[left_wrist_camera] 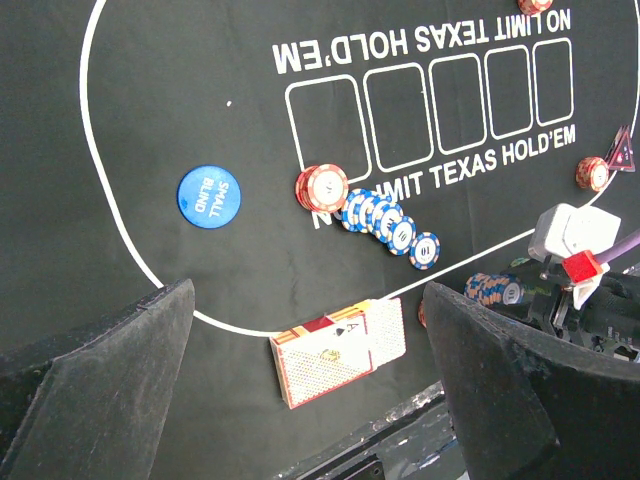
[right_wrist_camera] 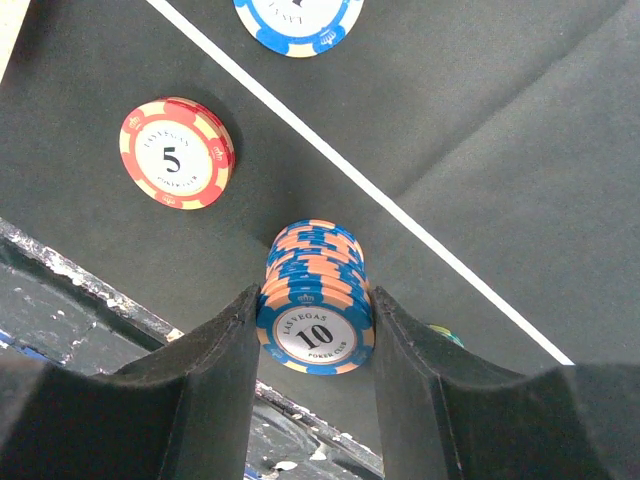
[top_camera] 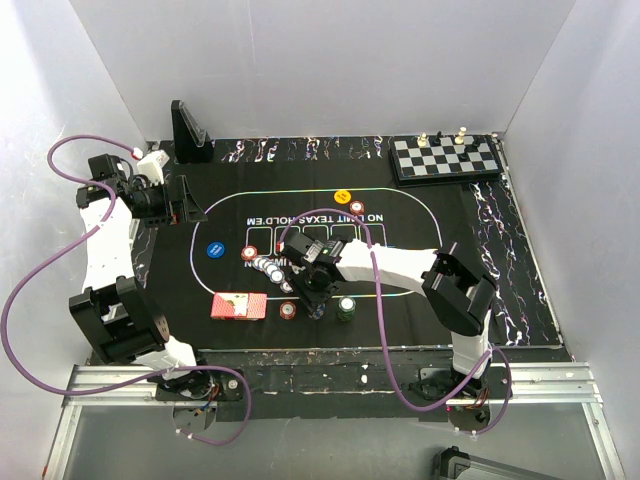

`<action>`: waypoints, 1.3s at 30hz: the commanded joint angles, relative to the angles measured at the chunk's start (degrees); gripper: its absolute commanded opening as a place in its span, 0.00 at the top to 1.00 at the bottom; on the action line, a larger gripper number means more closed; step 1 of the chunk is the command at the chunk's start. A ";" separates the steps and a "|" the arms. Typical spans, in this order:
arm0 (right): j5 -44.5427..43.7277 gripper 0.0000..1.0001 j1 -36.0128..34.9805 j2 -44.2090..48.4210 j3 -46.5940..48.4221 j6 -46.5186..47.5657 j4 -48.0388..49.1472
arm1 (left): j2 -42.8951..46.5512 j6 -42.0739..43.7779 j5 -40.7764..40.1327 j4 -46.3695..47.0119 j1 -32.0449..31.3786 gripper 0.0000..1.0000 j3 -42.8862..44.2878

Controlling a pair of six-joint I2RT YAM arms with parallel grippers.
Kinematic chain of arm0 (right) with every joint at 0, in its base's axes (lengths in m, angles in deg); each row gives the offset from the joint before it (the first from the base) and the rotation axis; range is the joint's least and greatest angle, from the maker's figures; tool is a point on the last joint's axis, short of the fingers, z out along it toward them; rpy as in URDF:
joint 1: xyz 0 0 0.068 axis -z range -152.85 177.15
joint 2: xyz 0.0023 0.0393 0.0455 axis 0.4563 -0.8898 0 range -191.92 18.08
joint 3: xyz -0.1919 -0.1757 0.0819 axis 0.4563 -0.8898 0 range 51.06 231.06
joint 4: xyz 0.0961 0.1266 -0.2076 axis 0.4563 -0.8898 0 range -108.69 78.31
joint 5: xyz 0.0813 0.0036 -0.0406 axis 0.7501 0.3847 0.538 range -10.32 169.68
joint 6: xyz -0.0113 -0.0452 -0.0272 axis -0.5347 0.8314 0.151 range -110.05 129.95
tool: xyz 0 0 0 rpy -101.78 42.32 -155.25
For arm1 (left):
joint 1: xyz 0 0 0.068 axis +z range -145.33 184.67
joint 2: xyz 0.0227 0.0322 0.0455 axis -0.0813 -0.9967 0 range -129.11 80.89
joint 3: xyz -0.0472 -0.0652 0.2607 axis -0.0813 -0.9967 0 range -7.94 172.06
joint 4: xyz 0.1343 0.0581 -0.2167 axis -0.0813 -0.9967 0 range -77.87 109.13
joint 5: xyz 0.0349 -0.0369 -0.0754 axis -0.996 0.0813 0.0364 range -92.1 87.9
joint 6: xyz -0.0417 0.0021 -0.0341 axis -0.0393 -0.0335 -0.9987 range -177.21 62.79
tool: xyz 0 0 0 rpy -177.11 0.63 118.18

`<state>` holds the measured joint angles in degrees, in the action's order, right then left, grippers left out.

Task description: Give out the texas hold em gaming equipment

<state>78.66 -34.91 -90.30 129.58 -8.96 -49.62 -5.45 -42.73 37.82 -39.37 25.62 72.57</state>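
Observation:
My right gripper (right_wrist_camera: 315, 300) is shut on a stack of blue and orange "10" poker chips (right_wrist_camera: 312, 262), its fingers (right_wrist_camera: 225, 370) pressed against both sides, near the mat's front edge (top_camera: 314, 294). A red "5" chip (right_wrist_camera: 177, 152) lies to its left. A green chip stack (top_camera: 345, 308) stands beside it. The card deck (left_wrist_camera: 340, 350) lies by the white line, with a fanned row of blue chips (left_wrist_camera: 390, 225) and a red chip stack (left_wrist_camera: 321, 186) beyond it. The blue small-blind button (left_wrist_camera: 209, 195) and yellow button (top_camera: 342, 196) rest on the mat. My left gripper (top_camera: 180, 200) hangs open and empty at the mat's left.
The black "NO LIMIT TEXAS HOLD'EM" mat (top_camera: 420, 290) covers the table. A chessboard with pieces (top_camera: 445, 157) sits at the back right. A black upright stand (top_camera: 188, 132) is at the back left. A dark triangular marker (left_wrist_camera: 622, 150) lies by a red chip stack, and a red chip (left_wrist_camera: 592, 173) lies near the yellow button.

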 commanded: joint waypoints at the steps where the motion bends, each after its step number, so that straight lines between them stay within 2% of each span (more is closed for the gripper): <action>1: -0.65 0.81 -0.08 3.43 1.45 0.46 -0.30 | 3.11 0.46 0.95 -0.56 0.41 0.00 1.58; 6: -0.83 0.98 2.20 5.37 4.97 1.25 -2.67 | 3.02 0.11 1.21 -0.47 0.41 0.00 2.19; 17: -2.05 0.99 15.55 3.44 13.67 2.48 -6.72 | 3.46 0.46 0.77 -0.47 0.41 0.00 2.02; 24: -7.68 0.99 26.45 -6.65 22.72 3.97 -8.91 | 3.29 0.72 0.51 -0.39 0.41 0.00 1.93; 31: -11.02 0.99 33.84 -15.71 31.42 3.36 -9.00 | 2.67 1.25 0.07 -0.56 0.41 0.00 1.93; 39: -12.25 0.99 37.98 -21.17 34.85 3.27 -8.30 | 1.71 1.34 0.86 -0.91 0.41 0.00 2.72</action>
<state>67.95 2.20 -110.54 160.08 -5.95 -58.28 -4.71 -42.20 37.71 -39.63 25.62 72.83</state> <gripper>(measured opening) 0.504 0.995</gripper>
